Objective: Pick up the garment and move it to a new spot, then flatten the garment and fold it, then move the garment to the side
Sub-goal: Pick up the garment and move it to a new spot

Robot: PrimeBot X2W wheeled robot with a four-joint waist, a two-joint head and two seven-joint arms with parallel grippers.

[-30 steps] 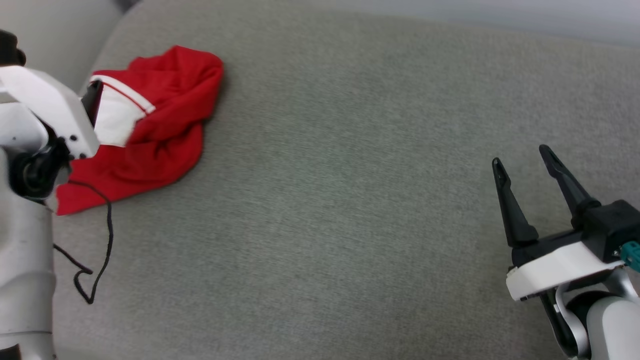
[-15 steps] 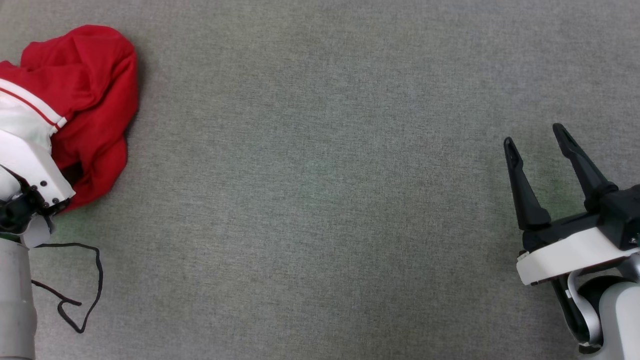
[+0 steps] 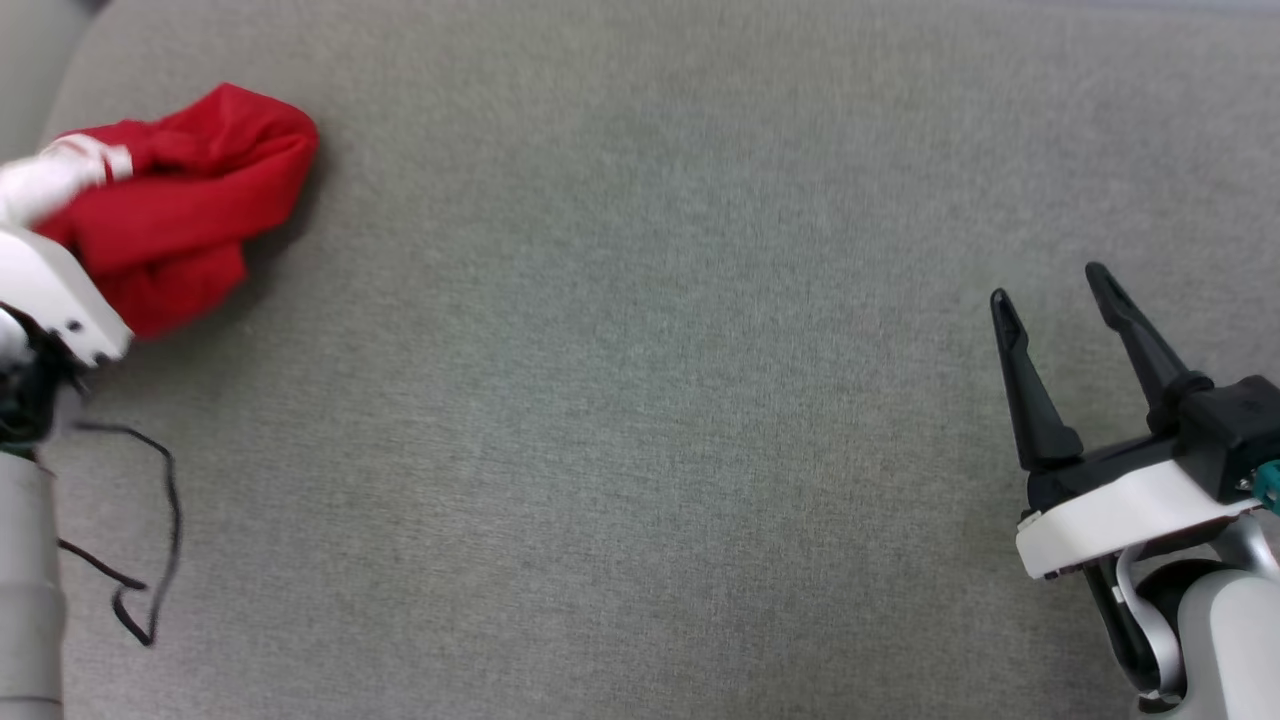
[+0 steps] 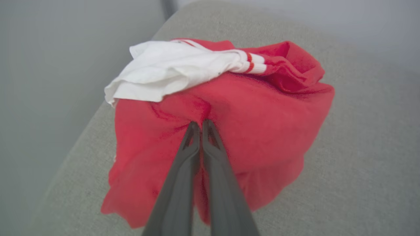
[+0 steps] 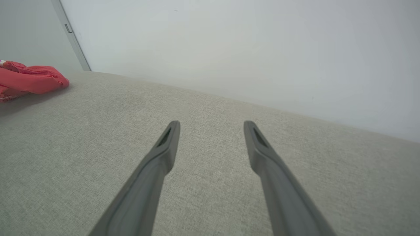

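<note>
Left gripper pinches its fingers tight on a red fold of the garment, the white sleeve bunched just beyond its tips, while the right gripper stands wide, well apart from that cloth

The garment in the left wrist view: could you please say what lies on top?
Its own white sleeve, striped at the cuff, drapes across the garment top. The left hand pinches a red fold just below. The cloth under the sleeve is covered.
</note>
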